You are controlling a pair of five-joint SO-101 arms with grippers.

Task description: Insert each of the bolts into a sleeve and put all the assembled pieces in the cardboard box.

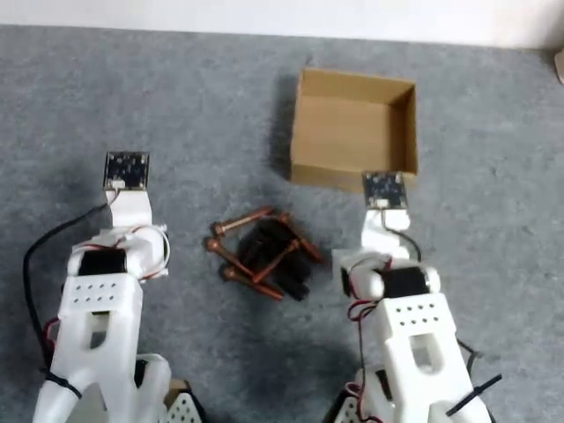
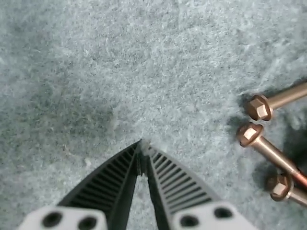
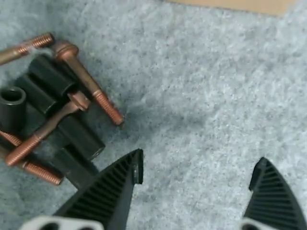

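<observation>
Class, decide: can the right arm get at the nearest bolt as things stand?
Probably yes: the right end effector is open beside the pile, with only bare carpet between it and that bolt.

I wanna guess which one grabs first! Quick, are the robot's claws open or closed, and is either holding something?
Left claw: closed, holding nothing.
Right claw: open, holding nothing.
</observation>
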